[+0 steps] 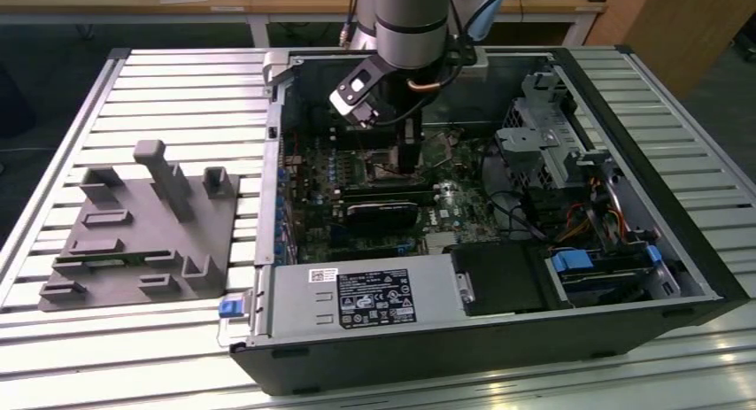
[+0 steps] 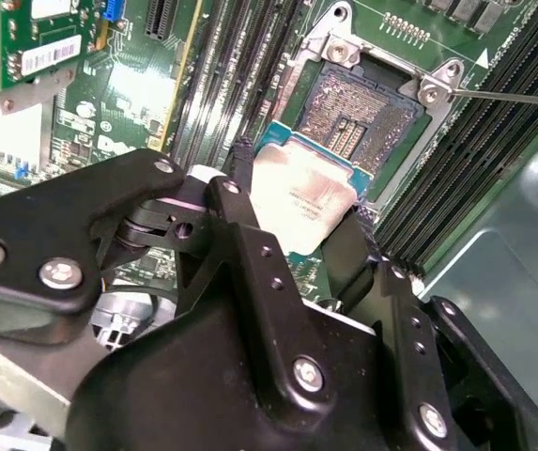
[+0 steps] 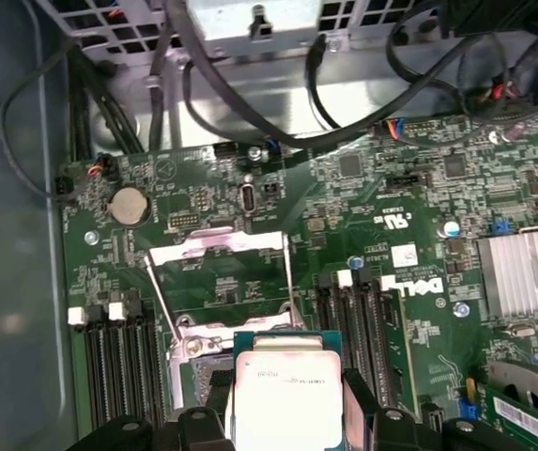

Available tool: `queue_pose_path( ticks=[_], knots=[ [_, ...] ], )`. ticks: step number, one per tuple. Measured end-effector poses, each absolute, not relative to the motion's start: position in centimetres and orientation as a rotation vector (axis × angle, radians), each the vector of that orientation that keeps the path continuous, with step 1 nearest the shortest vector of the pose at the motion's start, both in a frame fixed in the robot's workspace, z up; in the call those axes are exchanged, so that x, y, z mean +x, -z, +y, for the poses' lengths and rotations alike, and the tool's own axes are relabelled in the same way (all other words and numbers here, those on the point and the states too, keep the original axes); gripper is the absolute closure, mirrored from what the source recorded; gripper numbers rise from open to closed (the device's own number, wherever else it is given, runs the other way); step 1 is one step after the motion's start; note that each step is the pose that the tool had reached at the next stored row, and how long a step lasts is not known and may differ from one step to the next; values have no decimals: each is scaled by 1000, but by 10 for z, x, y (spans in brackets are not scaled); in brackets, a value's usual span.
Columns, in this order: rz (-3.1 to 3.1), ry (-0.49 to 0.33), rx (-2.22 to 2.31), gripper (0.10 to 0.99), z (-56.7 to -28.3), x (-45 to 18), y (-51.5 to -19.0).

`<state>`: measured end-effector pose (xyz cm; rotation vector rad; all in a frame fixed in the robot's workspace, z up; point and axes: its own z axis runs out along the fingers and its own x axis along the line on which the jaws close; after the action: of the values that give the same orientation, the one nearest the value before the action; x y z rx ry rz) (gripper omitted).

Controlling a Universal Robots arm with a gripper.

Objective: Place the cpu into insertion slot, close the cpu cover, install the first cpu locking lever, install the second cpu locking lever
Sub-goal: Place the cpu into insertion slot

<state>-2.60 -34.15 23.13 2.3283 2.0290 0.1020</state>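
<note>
**Placing the cpu (image 2: 304, 193).** In the upper centre of the exterior view, the gripper (image 1: 408, 162) reaches into the open computer case (image 1: 497, 357), which lies on the slatted tabletop (image 1: 154, 82). In both wrist views the fingers (image 2: 245, 244) clamp the chip by two opposite edges. They hold it above the near edge of the insertion slot (image 2: 358, 117), apparently not yet square over it. The cpu cover (image 3: 217, 241) stands raised and the socket contacts are bare. Done well, this step calls for a level chip, corners matched to the rim, and a straight descent with no sliding across the contacts.
</note>
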Motion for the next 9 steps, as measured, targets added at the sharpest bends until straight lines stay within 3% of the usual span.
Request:
queue_pose_path(
  ticks=[9],
  knots=[
    [2093, -105, 2273, 545, -334, -30, -227]
  ],
)
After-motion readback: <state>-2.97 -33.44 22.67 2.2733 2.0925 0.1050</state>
